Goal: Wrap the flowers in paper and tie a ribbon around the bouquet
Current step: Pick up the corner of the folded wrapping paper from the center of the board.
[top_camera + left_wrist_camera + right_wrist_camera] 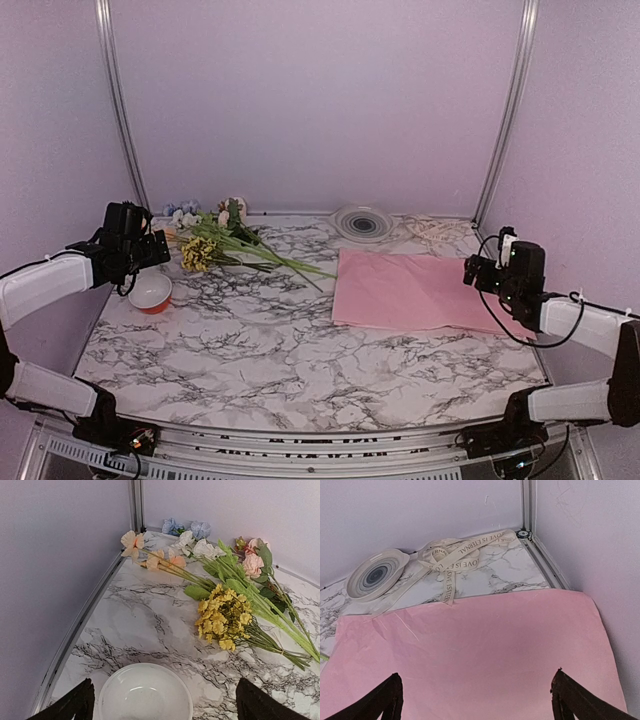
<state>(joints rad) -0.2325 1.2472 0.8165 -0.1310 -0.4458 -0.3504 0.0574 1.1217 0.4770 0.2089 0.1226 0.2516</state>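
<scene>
Top external view shows the task unstarted: the flowers lie loose on the desk, well left of the paper, and the ribbon sits coiled at the paper's far edge. The left tool and right tool both gape, released and empty, so wrapping and tying are left to do.

The left arm bends up along the left side and carries the left gripper aloft, pointing inward. Its dark fingers are spread wide and hold nothing. The right arm mirrors it, with the right gripper raised and its fingers equally splayed and empty.
</scene>
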